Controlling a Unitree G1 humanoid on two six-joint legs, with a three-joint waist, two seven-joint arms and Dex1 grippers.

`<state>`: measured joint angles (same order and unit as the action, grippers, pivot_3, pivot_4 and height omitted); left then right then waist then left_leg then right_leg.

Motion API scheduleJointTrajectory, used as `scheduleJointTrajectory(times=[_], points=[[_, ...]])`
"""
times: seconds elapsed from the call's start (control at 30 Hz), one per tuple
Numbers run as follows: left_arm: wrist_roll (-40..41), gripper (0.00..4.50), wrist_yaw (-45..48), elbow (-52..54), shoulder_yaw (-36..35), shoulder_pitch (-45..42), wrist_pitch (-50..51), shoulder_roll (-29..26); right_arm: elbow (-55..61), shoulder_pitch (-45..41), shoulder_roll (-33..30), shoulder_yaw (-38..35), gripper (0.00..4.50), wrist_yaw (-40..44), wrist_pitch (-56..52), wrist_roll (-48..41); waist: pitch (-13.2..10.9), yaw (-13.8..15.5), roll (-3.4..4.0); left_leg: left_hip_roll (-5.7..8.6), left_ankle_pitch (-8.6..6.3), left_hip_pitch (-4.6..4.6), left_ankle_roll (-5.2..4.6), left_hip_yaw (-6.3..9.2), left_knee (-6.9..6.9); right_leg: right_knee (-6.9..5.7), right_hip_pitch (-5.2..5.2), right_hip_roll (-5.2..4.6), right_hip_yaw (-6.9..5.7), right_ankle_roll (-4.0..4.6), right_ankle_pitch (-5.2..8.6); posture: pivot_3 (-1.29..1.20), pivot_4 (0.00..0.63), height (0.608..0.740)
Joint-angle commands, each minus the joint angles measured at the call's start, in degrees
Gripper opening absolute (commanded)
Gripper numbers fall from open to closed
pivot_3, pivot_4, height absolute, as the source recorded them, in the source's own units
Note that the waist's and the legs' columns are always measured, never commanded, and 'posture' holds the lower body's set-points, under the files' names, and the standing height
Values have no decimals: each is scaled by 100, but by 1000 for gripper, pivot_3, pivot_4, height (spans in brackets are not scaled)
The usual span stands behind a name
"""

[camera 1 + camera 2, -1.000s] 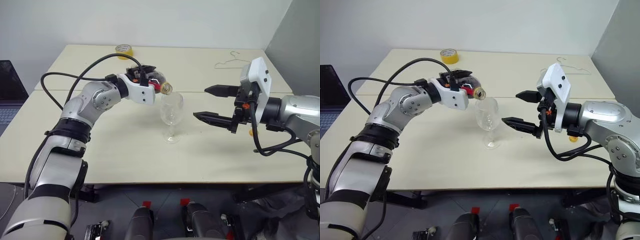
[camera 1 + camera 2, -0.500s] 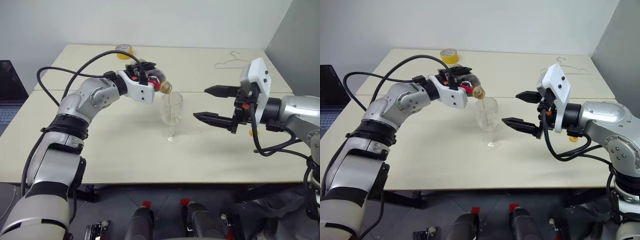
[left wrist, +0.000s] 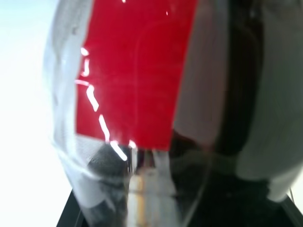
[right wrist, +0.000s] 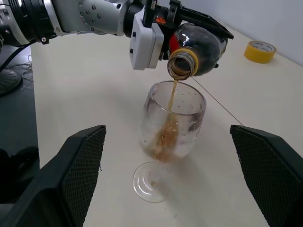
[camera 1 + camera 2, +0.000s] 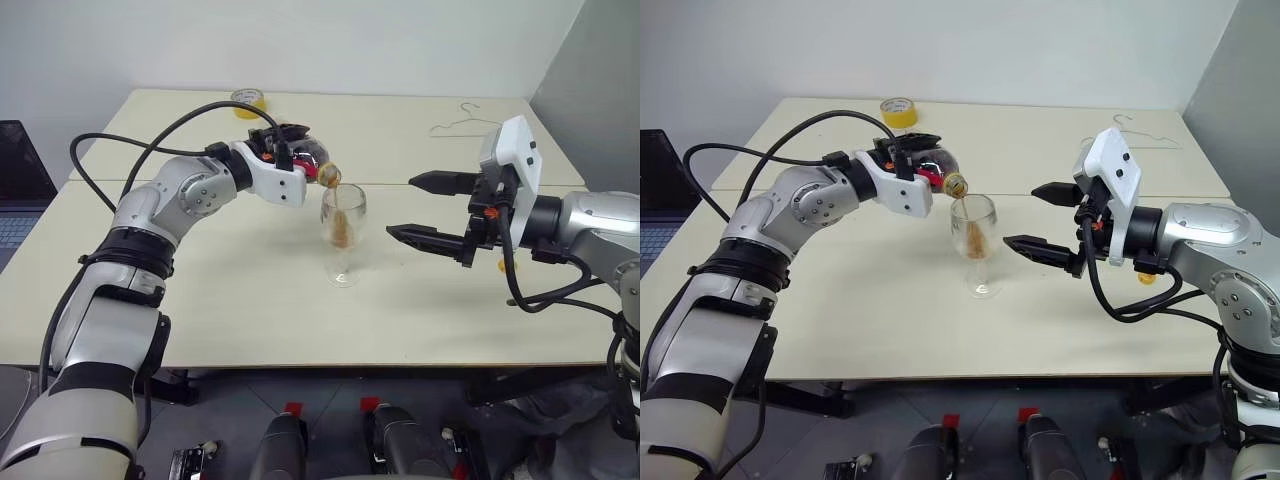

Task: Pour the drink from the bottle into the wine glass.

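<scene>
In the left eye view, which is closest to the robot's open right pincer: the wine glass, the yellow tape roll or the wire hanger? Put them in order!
From the right pincer:
1. Wine glass, just to its left, standing under the tilted bottle.
2. Wire hanger, behind it, lying flat at the table's far right.
3. Yellow tape roll, at the far edge, well to the left.

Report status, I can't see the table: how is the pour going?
Left gripper shut on tilted clear plastic bottle. Brown drink streaming into clear stemmed wine glass. Right gripper open beside glass. Nothing obstructing.
</scene>
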<state>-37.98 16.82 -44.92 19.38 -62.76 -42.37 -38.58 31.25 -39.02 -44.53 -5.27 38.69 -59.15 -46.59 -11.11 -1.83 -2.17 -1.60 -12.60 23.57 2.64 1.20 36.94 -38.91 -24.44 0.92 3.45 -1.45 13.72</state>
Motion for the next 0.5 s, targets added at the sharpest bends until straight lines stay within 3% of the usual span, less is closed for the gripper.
scheduleJointTrajectory(times=[0.03, 0.5], points=[[38, 2322, -181, 102, -77, -305, -105, -99, 143, -41, 1, -33, 4500, -20, 70, -71, 0, 0, 0, 0, 0, 0, 0, -1, 0, 0, 0, 0, 0, 0, 0, 0, 150, 740], [-40, 2322, -298, 22, -38, -369, -190, -141, 132, -39, 20, -14, 4500, -24, 96, -61, 0, -1, 0, 0, 0, 0, 0, 0, 0, -1, 0, 0, 0, 0, 0, 0, 150, 740]])
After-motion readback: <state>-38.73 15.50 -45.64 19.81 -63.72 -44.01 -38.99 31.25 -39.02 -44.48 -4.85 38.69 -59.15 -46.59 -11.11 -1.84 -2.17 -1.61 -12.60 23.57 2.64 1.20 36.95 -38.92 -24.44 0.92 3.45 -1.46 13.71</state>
